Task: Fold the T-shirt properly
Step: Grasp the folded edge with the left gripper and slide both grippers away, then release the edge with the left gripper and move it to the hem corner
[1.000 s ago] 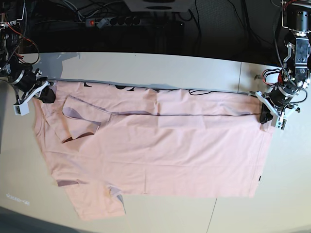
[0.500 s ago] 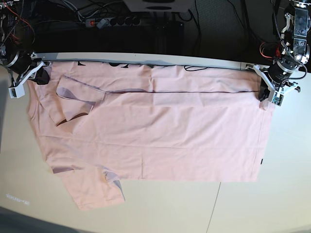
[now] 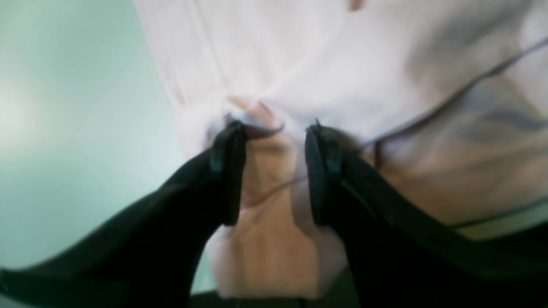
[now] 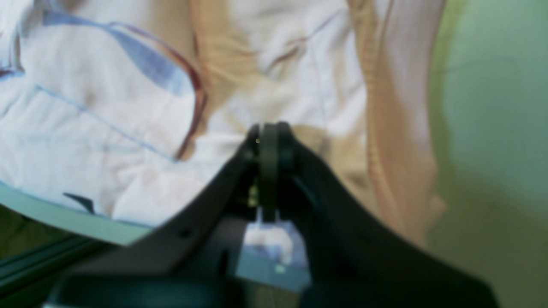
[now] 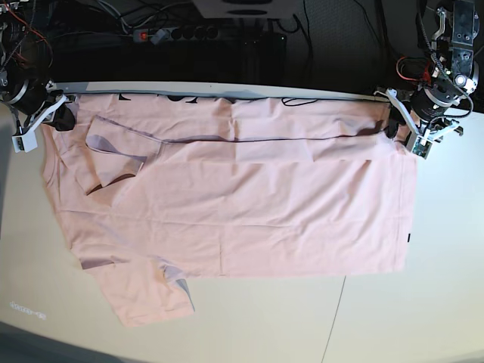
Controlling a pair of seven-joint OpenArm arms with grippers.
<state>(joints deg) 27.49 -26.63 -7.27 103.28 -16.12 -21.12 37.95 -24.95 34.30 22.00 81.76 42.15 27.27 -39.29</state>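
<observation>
- T-shirt (image 5: 227, 204): pale pink, plain on the upward face; black lettering peeks along the 12 o'clock edge.
- Table (image 5: 393, 318): off-white.
- Left gripper (image 3: 272, 171): black fingers.
- Right gripper (image 4: 269, 145): black fingers.

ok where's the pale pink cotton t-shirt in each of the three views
Base: the pale pink cotton T-shirt lies spread across the table's middle.
Left wrist: fills the upper right, bunched between the open left gripper.
Right wrist: fills the upper left and centre.
Shared landmark: the dark folded hem line.
</observation>
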